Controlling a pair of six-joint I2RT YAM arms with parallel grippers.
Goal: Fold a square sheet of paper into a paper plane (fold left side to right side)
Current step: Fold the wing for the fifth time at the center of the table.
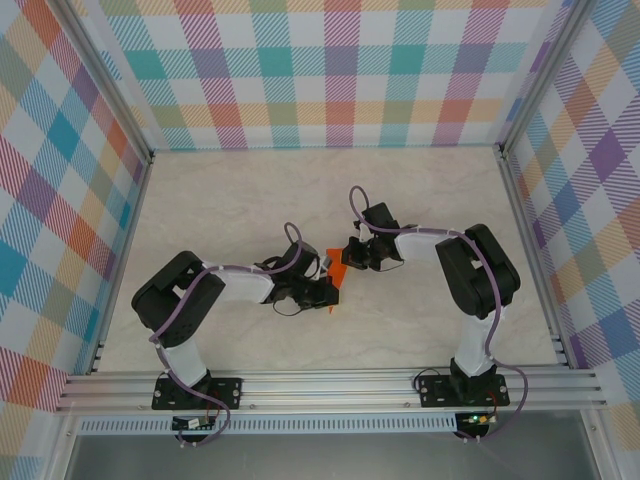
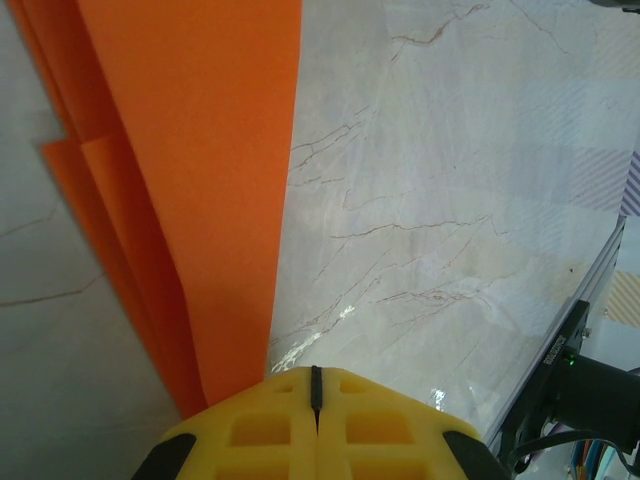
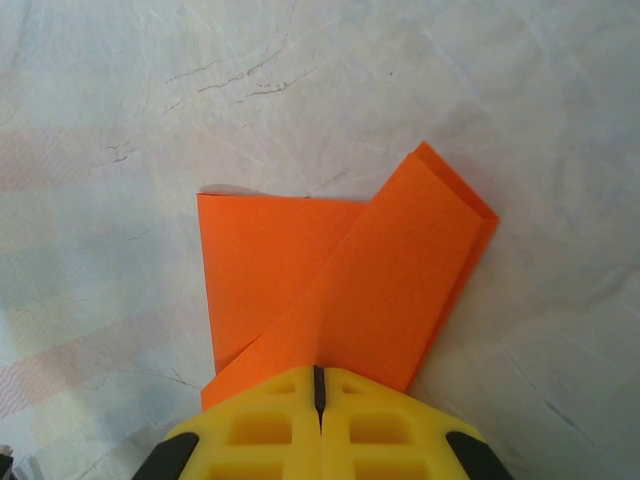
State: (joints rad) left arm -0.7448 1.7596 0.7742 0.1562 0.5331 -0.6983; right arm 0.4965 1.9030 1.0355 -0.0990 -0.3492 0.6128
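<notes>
The square sheet of paper (image 1: 336, 277) lies folded on the marble table between my two grippers, bright orange and smaller than square. In the right wrist view the paper (image 3: 300, 260) lies flat with a long flap (image 3: 400, 270) folded diagonally across it. My right gripper (image 3: 319, 371) is shut, with its yellow fingertips over the paper's near edge. In the left wrist view the paper (image 2: 200, 160) shows as layered orange strips running up to the left. My left gripper (image 2: 316, 372) is shut, its tips beside the paper's narrow end. From above, the left gripper (image 1: 326, 292) and right gripper (image 1: 352, 262) flank the paper.
The pale marble table (image 1: 250, 200) is walled by checked panels (image 1: 340, 70) at the back and both sides. An aluminium rail (image 1: 330, 385) runs along the near edge by the arm bases. A black mount (image 2: 585, 385) with cables sits at the table's edge.
</notes>
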